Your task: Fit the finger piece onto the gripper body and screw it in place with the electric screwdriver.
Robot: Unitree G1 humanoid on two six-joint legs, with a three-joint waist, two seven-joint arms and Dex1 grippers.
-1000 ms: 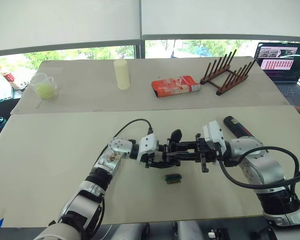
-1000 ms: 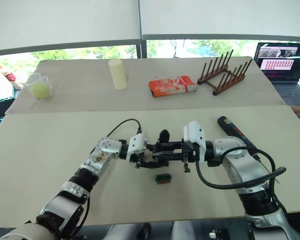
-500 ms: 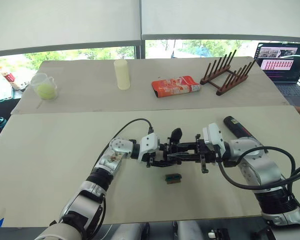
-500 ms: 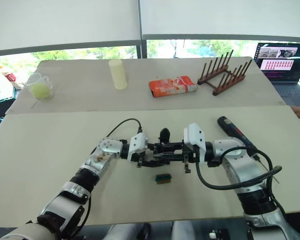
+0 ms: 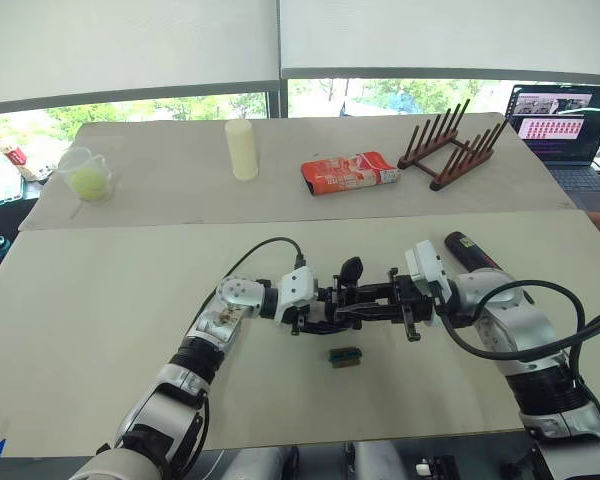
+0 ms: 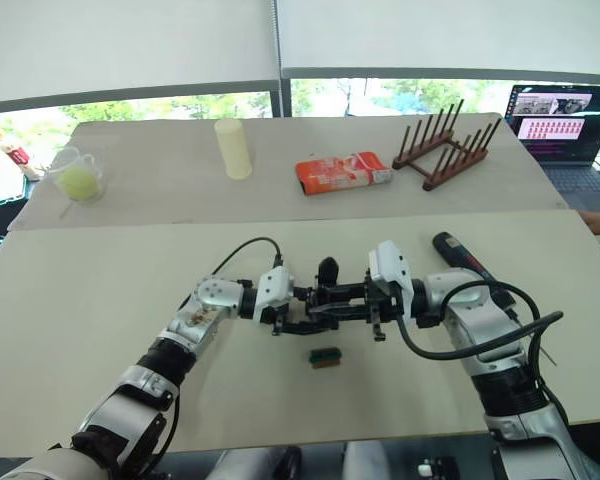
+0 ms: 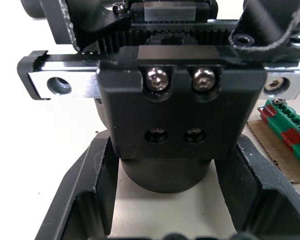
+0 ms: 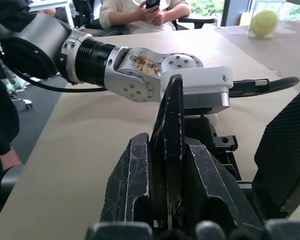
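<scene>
Both grippers meet over the middle of the near table. My left gripper (image 5: 323,312) is shut on the gripper body (image 5: 346,292), a chunky black mechanism whose upright finger points away from me. In the left wrist view its screwed block (image 7: 182,115) and toothed rail sit between my fingers (image 7: 97,200). My right gripper (image 5: 377,302) is shut on the finger piece (image 8: 169,125), a black wedge pressed up against the gripper body. The electric screwdriver (image 5: 470,251) lies on the table behind my right forearm, apart from both grippers.
A small green block (image 5: 346,355) lies just in front of the grippers. On the far table stand a pale cylinder (image 5: 244,149), a red packet (image 5: 351,173), a wooden rack (image 5: 452,148), a cup holding a green ball (image 5: 88,173) and a laptop (image 5: 565,125). A seated person (image 8: 155,7) is off to my left.
My right elbow has drawn in slightly. Both grippers stay pressed together at the same spot with the same parts in them.
</scene>
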